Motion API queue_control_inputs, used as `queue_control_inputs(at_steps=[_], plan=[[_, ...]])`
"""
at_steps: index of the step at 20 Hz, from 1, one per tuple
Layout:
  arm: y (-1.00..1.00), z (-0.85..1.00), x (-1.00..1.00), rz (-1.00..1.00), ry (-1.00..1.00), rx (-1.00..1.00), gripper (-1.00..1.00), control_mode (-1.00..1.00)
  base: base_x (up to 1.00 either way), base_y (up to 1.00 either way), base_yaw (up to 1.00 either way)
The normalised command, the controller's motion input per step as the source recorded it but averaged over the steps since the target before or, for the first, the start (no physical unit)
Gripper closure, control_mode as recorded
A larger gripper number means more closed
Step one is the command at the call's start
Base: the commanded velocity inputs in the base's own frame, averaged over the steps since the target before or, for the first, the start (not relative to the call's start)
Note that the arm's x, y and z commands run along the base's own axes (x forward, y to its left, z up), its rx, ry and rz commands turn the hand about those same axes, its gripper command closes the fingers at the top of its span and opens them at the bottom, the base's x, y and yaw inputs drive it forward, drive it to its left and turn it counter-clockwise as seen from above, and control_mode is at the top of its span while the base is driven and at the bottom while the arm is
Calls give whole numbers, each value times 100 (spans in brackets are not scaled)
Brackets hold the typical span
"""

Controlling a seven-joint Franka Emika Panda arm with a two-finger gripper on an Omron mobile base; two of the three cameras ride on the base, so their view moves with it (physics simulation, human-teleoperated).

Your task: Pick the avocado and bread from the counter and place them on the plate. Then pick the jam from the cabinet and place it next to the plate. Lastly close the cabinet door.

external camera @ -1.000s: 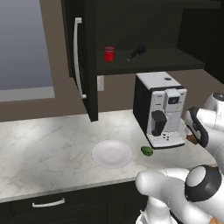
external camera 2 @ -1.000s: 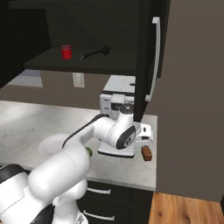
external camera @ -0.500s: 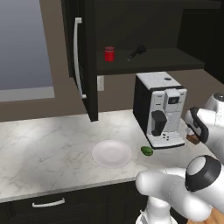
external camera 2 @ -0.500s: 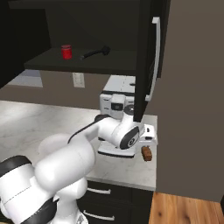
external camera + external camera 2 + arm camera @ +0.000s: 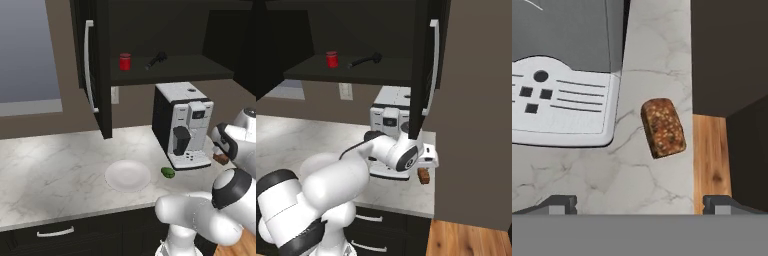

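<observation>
The bread (image 5: 663, 127), a reddish-brown loaf piece, lies on the white marble counter (image 5: 657, 60) just right of the coffee machine, close to the counter's end. My gripper (image 5: 641, 205) hangs open above it, fingertips (image 5: 559, 202) spread wide on either side. The bread (image 5: 424, 175) sits a little ahead and to the right of the gripper's middle. Between the machine and the round white plate (image 5: 127, 176) rests the avocado (image 5: 168, 172). The red jam jar (image 5: 125, 61) stands on the shelf of the open cabinet (image 5: 170, 70). The cabinet door (image 5: 92, 65) stands open at the left.
A white and black coffee machine (image 5: 182, 125) stands beside the bread, its drip tray (image 5: 562, 100) near my left fingertip. A dark long-handled tool (image 5: 156, 59) lies on the shelf. The other open door (image 5: 426, 65) hangs above my hand. Wooden floor (image 5: 712, 165) shows past the counter's end.
My hand has shifted slightly right and lower over the bread, and the arm's elbow has swung round. The things on the counter and shelf have stayed put.
</observation>
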Motion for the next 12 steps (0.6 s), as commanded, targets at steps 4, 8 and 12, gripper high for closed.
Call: queue_control_inputs(at_steps=[4,8,12], plan=[[-8,-11,10,0,0,0,-100,-100,0,0,0],[-4,-10,11,0,0,0,-100,-100,0,0,0],[-5,-8,6,0,0,0,-100,-100,0,0,0]])
